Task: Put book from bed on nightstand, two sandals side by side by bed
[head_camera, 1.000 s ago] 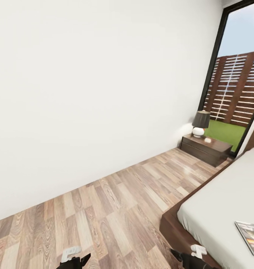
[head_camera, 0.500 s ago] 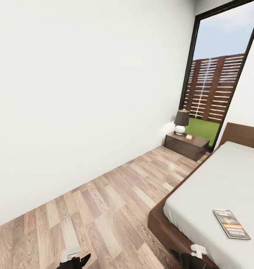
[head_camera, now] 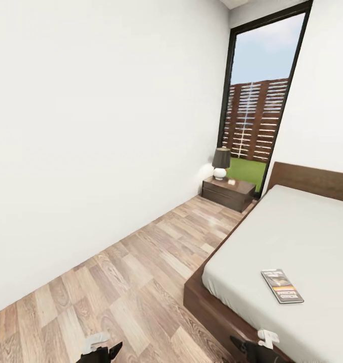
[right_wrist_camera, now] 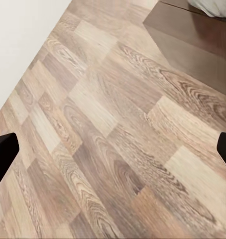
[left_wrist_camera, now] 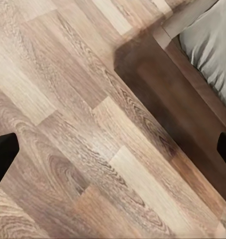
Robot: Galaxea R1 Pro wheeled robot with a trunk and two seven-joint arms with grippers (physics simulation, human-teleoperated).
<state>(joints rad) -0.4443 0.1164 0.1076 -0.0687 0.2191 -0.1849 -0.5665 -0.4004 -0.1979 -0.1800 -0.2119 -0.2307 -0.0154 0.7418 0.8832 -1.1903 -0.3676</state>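
Grey mattress of the bed (head_camera: 312,227), dark wood frame; the book (head_camera: 282,285) lies flat on it near the foot edge, at four o'clock in the head view. Judged light, thin, somewhat flexible; best pinched at a long edge once slid to overhang. Nightstand (head_camera: 228,192) with lamp (head_camera: 221,162) at three o'clock. Left gripper (left_wrist_camera: 113,149) and right gripper (right_wrist_camera: 113,149): fingertips spread wide, empty, over floor (head_camera: 121,282). Wrist views add the frame's underside shadow.
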